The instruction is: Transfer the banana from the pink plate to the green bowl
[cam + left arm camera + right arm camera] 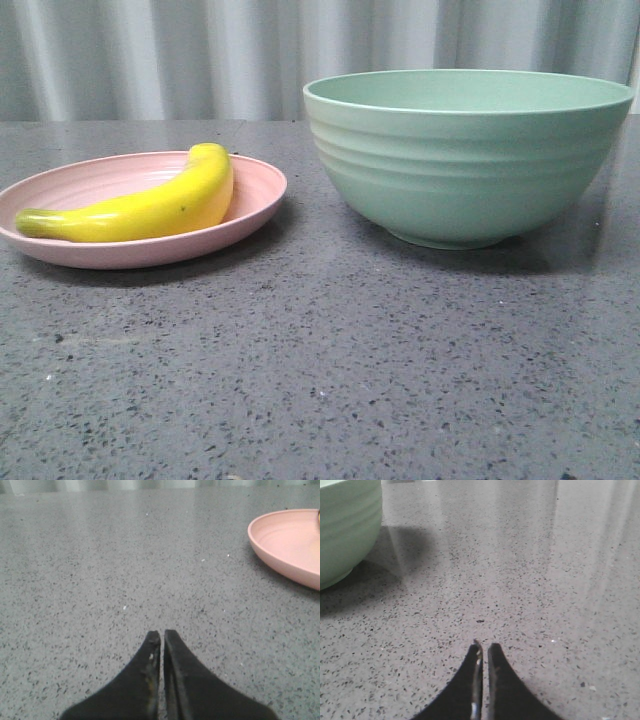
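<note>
A glossy yellow banana [150, 205] lies across the pink plate [255, 190] at the left of the front view, its greenish stem end pointing left. To the right stands the big mint-green bowl [470, 150]; what lies inside it is hidden from here. Neither arm shows in the front view. My left gripper [162, 632] is shut with nothing in it, low over bare table, and the pink plate's rim [280, 560] sits off to one side of it. My right gripper [485, 646] is also shut and empty, with the green bowl's ridged wall [345, 530] well ahead at the side.
The table is a grey speckled stone surface [320, 370]. A pale corrugated wall [200, 50] closes off the back. A gap of table separates plate and bowl.
</note>
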### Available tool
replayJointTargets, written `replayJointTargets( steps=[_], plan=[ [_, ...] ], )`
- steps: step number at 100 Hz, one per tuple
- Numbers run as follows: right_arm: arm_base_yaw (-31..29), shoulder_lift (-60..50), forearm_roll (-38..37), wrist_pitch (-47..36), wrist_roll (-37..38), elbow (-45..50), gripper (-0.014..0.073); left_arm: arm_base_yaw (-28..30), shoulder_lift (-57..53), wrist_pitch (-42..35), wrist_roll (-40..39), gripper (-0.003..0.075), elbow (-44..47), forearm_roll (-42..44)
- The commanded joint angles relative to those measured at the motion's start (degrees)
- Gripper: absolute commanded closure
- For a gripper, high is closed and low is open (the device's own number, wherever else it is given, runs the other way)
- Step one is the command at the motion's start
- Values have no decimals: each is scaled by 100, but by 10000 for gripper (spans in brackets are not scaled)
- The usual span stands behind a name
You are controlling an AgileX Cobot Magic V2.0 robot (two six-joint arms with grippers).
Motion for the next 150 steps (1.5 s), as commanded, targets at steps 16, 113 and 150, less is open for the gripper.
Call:
replayJointTargets(
  steps=[16, 113, 150],
  plan=[
    [-26, -105, -23, -67, -12, 121, 655, -40, -165, -746, -45, 741, 46, 3],
    [-26, -105, -23, -926, -12, 121, 655, -40, -165, -1059, -45, 741, 46, 3],
    [-26, -105, 385, -1337, -12, 121, 655, -40, -165, -1287, -45, 741, 46, -384]
  ],
)
